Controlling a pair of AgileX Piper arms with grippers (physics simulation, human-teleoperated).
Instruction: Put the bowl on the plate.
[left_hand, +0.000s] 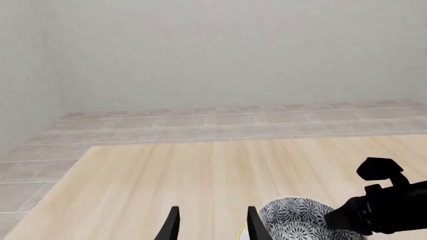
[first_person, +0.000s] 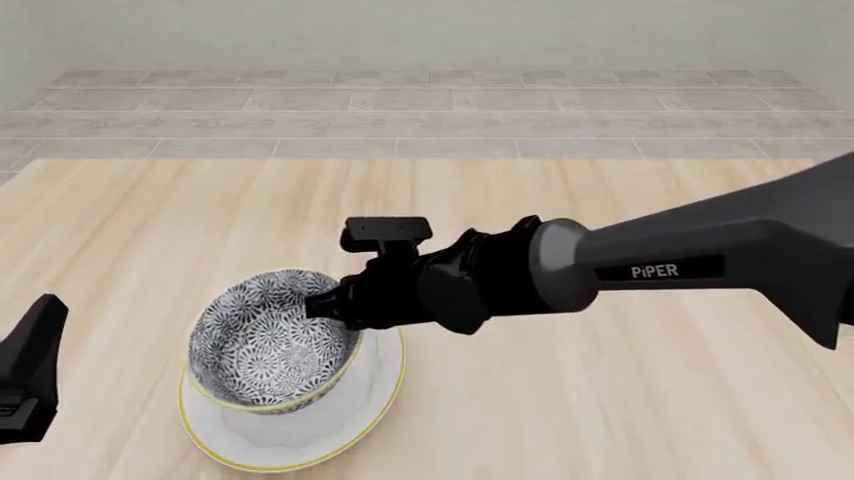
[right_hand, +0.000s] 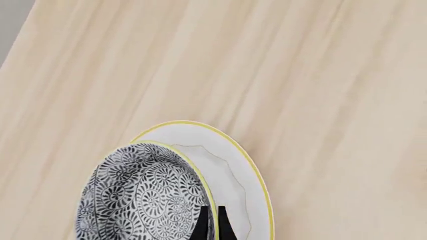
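Note:
The bowl (first_person: 267, 340), patterned dark grey and white with a thin yellow rim, sits tilted over the left part of the white plate (first_person: 363, 398). My right gripper (first_person: 324, 305) reaches in from the right and is shut on the bowl's right rim. In the right wrist view its two fingertips (right_hand: 203, 226) pinch the rim of the bowl (right_hand: 143, 195) above the plate (right_hand: 230, 165). Whether the bowl's base touches the plate I cannot tell. My left gripper (left_hand: 213, 225) is open with nothing in it, to the left of the bowl (left_hand: 293, 217), and shows at the front view's lower left edge (first_person: 34, 365).
The light wooden table (first_person: 627, 400) stretches away on all sides of the plate. Its far edge meets a tiled floor (first_person: 427, 120) and a pale wall. The right arm (first_person: 694, 260) crosses the table's right half. The plate lies close to the table's near edge.

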